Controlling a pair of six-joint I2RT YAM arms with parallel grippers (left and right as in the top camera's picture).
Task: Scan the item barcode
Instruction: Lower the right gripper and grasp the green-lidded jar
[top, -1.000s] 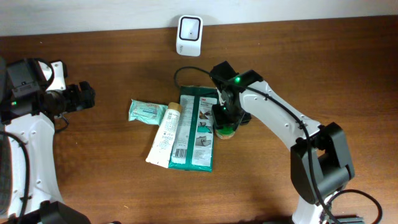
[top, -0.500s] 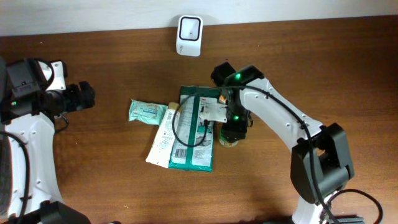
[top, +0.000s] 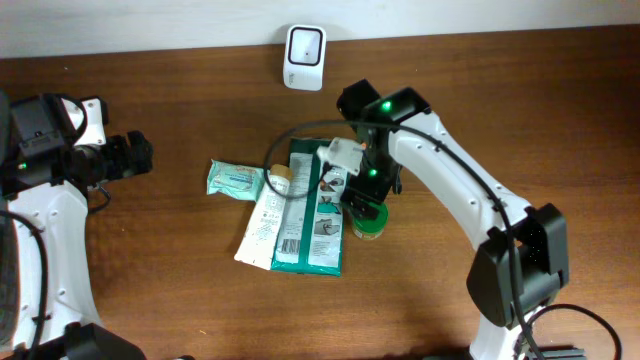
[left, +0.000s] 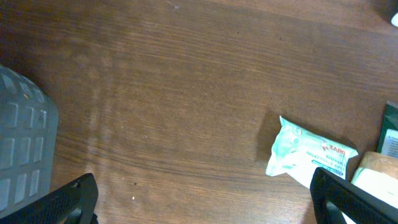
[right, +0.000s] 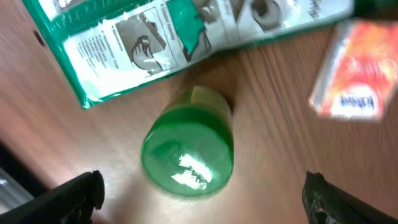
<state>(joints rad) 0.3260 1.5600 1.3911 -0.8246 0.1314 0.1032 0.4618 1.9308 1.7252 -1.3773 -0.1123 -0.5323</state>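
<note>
Both released: L claw (left: 202, 190), R claw (right: 202, 186) over green bottle (right: 186, 155), upright, cap up, axis vert.

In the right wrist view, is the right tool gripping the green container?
No, the right tool is wide open and clear of the green container, which rests free on the wooden table.

Honestly nothing's properly readable here: the green packet (right: 155, 43) has tiny instruction print next to little hand drawings, the wipes pack (left: 308, 155) has a small red logo, and the orange box (right: 354, 74) shows a blurry blue badge.
</note>
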